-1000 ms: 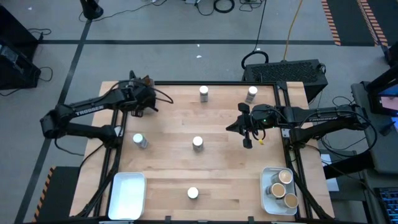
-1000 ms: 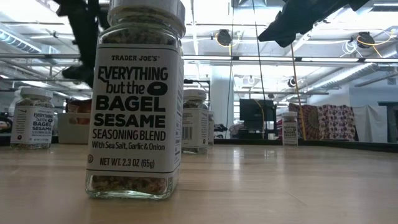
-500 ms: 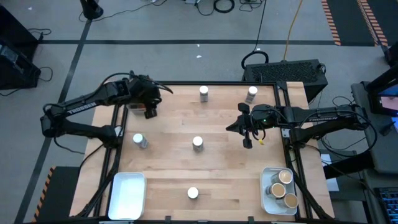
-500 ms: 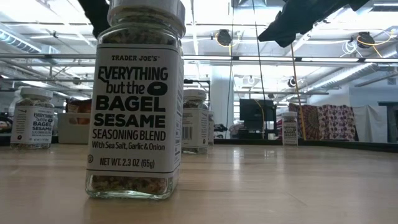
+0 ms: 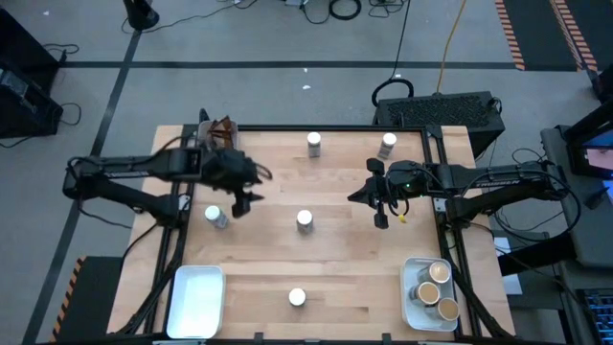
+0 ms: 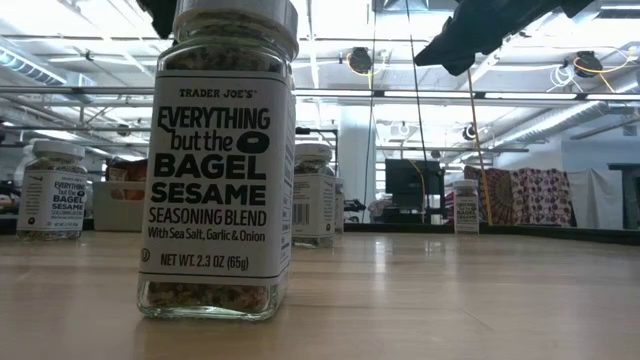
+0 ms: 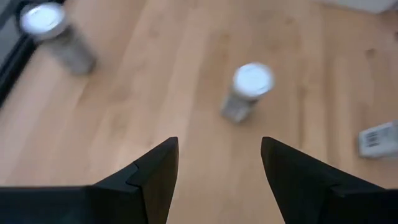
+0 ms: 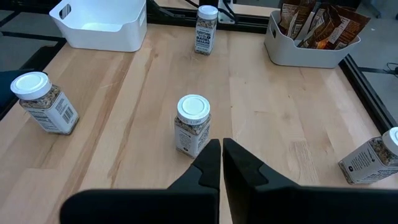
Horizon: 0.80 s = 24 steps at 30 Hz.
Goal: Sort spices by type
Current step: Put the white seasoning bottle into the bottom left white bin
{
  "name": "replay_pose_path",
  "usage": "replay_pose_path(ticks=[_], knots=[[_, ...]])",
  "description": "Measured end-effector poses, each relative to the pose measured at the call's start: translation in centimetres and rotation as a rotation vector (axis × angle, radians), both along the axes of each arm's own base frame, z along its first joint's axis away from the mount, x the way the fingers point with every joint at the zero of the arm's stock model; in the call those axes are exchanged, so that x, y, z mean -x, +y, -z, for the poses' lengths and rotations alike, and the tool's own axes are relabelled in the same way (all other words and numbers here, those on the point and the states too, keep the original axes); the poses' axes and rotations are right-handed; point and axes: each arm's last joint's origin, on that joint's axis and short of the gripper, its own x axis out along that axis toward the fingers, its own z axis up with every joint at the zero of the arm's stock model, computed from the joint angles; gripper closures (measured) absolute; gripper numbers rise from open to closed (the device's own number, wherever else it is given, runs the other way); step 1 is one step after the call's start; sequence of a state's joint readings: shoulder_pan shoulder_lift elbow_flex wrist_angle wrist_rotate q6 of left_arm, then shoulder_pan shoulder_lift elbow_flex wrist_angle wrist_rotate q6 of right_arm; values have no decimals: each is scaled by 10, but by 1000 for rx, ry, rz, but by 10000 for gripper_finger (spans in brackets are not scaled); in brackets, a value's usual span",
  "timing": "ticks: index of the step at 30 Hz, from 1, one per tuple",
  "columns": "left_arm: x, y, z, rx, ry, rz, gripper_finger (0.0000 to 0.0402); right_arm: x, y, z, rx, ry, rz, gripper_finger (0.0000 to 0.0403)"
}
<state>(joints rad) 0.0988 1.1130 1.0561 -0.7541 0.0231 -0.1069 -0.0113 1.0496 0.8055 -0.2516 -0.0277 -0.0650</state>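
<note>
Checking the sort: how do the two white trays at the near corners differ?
The left tray holds nothing; the right tray holds tan-lidded jars. The left tray looks about the same size as the right. Both are white, rectangular, and sit at the table's near edge.

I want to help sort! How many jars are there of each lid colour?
White-lidded jars: 5
Tan-lidded jars, all in one white tray: 3
Total: 8 jars

L gripper open, empty, above table, R gripper closed, hovering
</note>
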Motion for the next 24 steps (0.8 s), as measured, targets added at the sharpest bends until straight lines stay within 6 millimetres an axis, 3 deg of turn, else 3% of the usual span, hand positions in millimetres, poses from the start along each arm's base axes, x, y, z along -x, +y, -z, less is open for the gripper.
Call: replay_pose_path(ticks=[6, 12, 19, 24], knots=[[-10, -40, 8, -49, -107, 83, 168, 0, 0, 0, -3, 1, 2, 403], [-12, -68, 39, -165, -199, 148, 168, 0, 0, 0, -102, 3, 56, 403], [-13, -72, 81, -179, -453, 155, 168, 0, -1, 1, -194, 7, 167, 403], [-11, -68, 89, -170, -617, 121, 168, 0, -2, 1, -198, 1, 207, 403]])
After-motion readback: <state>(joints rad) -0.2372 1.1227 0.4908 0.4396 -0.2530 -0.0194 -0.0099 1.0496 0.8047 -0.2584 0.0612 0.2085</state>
